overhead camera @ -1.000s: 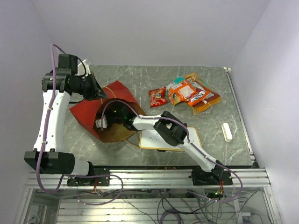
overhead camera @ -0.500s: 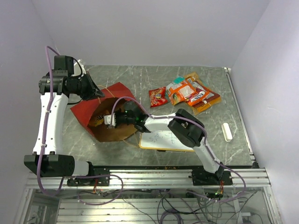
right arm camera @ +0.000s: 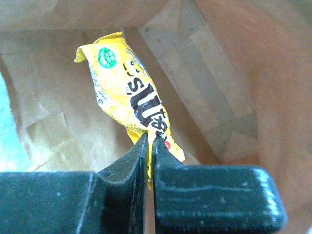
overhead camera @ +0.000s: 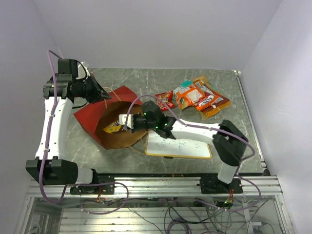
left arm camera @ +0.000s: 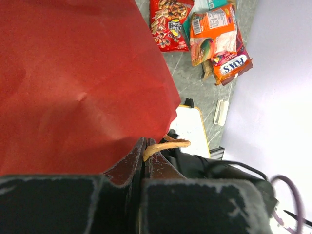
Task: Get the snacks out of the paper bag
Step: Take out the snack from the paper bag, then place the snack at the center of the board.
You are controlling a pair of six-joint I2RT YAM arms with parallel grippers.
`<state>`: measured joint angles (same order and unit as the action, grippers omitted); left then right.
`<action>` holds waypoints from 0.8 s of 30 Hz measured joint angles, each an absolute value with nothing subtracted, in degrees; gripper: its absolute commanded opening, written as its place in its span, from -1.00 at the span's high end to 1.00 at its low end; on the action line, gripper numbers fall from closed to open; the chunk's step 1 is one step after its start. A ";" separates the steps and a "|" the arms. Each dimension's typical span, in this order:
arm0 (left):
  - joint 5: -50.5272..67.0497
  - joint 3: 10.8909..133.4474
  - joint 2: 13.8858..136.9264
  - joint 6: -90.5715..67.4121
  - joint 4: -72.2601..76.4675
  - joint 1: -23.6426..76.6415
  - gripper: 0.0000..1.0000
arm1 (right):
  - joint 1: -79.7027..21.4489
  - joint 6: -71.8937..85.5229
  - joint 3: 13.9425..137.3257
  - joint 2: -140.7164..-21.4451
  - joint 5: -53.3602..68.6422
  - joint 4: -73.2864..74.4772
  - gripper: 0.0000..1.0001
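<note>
- Right pincer (right arm camera: 149, 140) pinches the near end of the yellow packet (right arm camera: 127, 87), inside the paper bag (right arm camera: 219, 73).
- The packet is probably light, crinkly and slippery; its sealed end suits gripping.
- Left pincer (left arm camera: 145, 146) clamps the bag's handle.

The red paper bag (overhead camera: 89, 115) lies on its side at the left, mouth open rightward, a yellow packet (overhead camera: 113, 128) inside. The right gripper (overhead camera: 123, 121) reaches into the mouth; the left gripper (overhead camera: 104, 93) meets the bag's handle; other snacks (overhead camera: 195, 96) lie far right
</note>
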<state>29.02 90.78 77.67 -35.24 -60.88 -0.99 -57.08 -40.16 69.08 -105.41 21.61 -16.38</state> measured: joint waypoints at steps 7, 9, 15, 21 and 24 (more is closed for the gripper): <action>28.69 88.60 77.69 -37.21 -59.35 -1.15 0.86 | -57.06 -35.33 61.17 -89.84 16.29 -5.41 1.00; 28.62 88.33 77.69 -37.60 -58.81 -1.19 0.86 | -57.06 -34.63 58.85 -85.36 14.74 -2.31 1.00; 28.05 88.01 77.69 -38.02 -58.11 -1.41 0.86 | -56.42 -34.30 53.15 -71.11 9.37 4.54 1.00; 27.81 88.03 77.82 -38.28 -57.69 -1.58 0.86 | -44.29 -28.88 50.68 -61.80 6.79 4.36 1.00; 27.81 88.05 78.24 -38.46 -57.36 -1.67 0.86 | -36.32 -21.32 50.35 -60.90 4.64 2.02 1.00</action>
